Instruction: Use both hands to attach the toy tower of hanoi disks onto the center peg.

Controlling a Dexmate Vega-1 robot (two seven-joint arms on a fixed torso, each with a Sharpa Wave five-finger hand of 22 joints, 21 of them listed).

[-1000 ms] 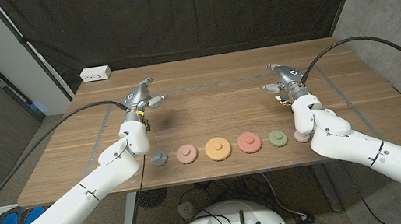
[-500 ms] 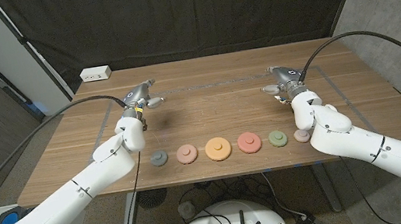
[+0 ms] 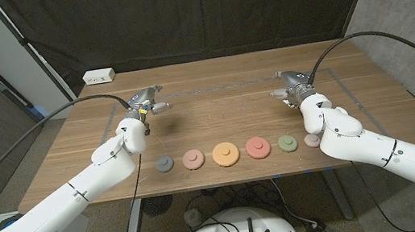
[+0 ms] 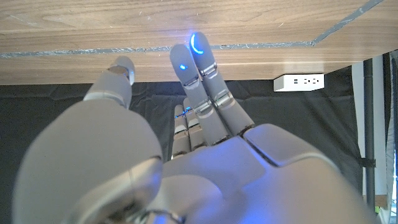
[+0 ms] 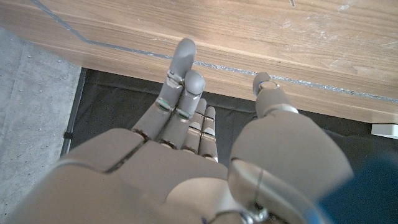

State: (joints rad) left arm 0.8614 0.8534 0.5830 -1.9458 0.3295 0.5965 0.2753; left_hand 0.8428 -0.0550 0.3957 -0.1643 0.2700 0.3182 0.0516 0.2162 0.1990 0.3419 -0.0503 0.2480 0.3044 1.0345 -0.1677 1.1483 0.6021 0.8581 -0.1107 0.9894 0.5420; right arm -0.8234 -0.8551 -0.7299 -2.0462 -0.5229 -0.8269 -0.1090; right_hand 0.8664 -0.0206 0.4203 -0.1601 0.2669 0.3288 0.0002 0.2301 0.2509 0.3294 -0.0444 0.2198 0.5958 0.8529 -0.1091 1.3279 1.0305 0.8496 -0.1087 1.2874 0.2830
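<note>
Here both hands sit well back from the work. The left hand (image 3: pixel 144 104) hovers over the far left part of the wooden counter (image 3: pixel 223 110), and the right hand (image 3: pixel 293 84) over the far right part. Each has its fingers extended and apart and holds nothing; the wrist views show straight fingers reaching toward the counter's edge with nothing between them.

The disks lie in a row along the near edge of the counter, apart from one another: a grey disk (image 3: pixel 165 164) at the left end, then a salmon disk (image 3: pixel 192 159), an orange disk (image 3: pixel 225 154), a red disk (image 3: pixel 257 147), a green disk (image 3: pixel 288 143), and a small pink disk (image 3: pixel 312 141) partly behind the right forearm. I cannot make out a separate peg; each disk seems to have a raised hub, and the orange one in the middle is the largest, so I take it as the likely base.

No disk looks lifted or stacked, so the step in hand seems to be the first reach. To do it well, bring each hand back toward the row and down beside a disk next to the centre, left for salmon, right for red. Pinch by the rim from above, not the hub, since these flat pieces will slide if pushed. Move one hand at a time over the centre so the arms do not crowd, and lower each disk level.
</note>
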